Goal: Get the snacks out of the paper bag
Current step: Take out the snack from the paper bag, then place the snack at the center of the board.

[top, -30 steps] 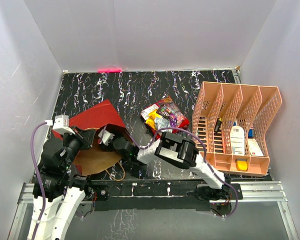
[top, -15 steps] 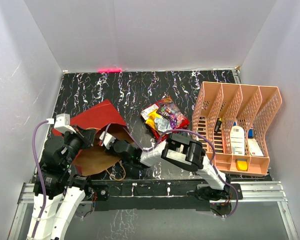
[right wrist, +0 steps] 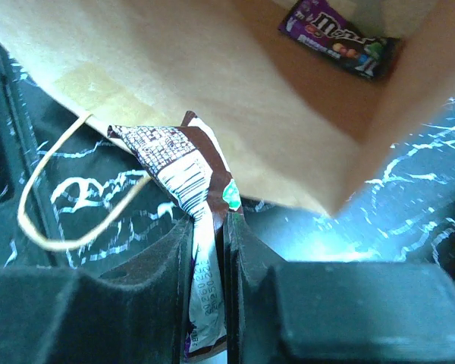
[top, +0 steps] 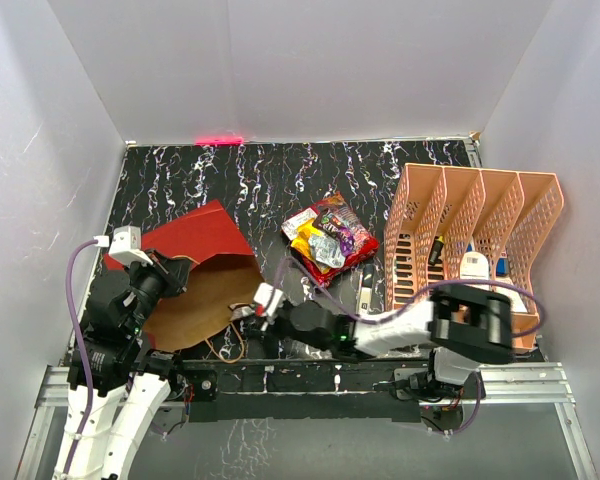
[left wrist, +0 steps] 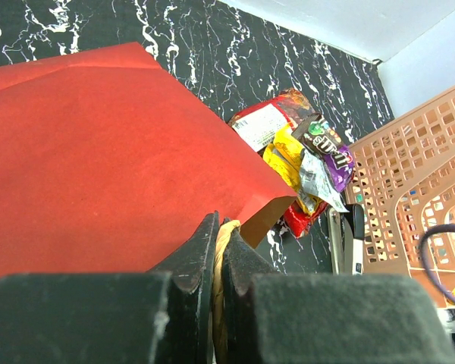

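Several snacks (top: 328, 238) lie on the counter (top: 280, 180). The right gripper (right wrist: 209, 227) pinches a brown packet (right wrist: 178, 163), the left gripper (left wrist: 218, 227) the paper bag (top: 195, 235) by its handle (left wrist: 221, 318). One purple packet (right wrist: 337, 38) lies inside.

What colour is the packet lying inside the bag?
The packet is purple; right wrist view shows it best.

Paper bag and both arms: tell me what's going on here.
The left gripper has its jaws shut on the cord handle of the paper bag. The right gripper grips a brown-and-white packet at the bag's mouth. One purple packet lies inside; a pile of snacks sits on the table.
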Available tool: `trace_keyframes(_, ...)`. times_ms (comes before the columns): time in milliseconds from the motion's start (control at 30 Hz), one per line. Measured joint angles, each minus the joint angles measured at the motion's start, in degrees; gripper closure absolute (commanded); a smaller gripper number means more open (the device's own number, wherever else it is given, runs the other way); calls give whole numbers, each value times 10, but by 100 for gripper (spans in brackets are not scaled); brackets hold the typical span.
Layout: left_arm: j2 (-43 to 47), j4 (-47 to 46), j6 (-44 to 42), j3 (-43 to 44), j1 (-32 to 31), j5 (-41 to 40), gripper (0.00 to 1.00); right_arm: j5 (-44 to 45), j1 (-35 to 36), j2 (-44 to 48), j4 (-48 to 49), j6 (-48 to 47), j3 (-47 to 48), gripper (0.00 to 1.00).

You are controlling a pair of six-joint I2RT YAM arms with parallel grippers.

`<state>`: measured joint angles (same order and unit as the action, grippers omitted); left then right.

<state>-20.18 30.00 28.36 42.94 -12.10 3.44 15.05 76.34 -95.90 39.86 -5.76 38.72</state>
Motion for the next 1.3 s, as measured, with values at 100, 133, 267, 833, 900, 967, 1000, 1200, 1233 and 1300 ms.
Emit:
trace_keyframes(100, 0, 0, 0, 0, 0, 0, 100, -9, -4, 108, -13, 5, -73, 88)
trace_keyframes(133, 0, 0, 0, 0, 0, 0, 100, -11, -4, 138, -19, 5, -87, 88)
trace_keyframes(267, 0, 0, 0, 0, 0, 0, 100, 37, -2, 289, -73, 10, -120, 88)
trace_keyframes(833, -2, 0, 0, 0, 3, 0, 100, 173, -226, 268, -334, 29, 47, 84)
trace_keyframes(900, -2, 0, 0, 0, 3, 0, 100, 145, -250, 255, -346, 35, 65, 84)
trace_keyframes(967, -2, 0, 0, 0, 3, 0, 100, 119, -270, 240, -349, 40, 74, 83)
trace_keyframes(1000, -3, 0, 0, 0, 3, 0, 100, 110, -278, 231, -350, 42, 76, 83)
trace_keyframes(1200, -3, 0, 0, 0, 3, 0, 100, 75, -299, 155, -349, 45, 94, 84)
trace_keyframes(1233, -3, 0, 0, 0, 3, 0, 100, 72, -301, 143, -349, 46, 96, 84)
trace_keyframes(1300, -3, 0, 0, 0, 3, 0, 100, 70, -304, 126, -349, 46, 98, 84)
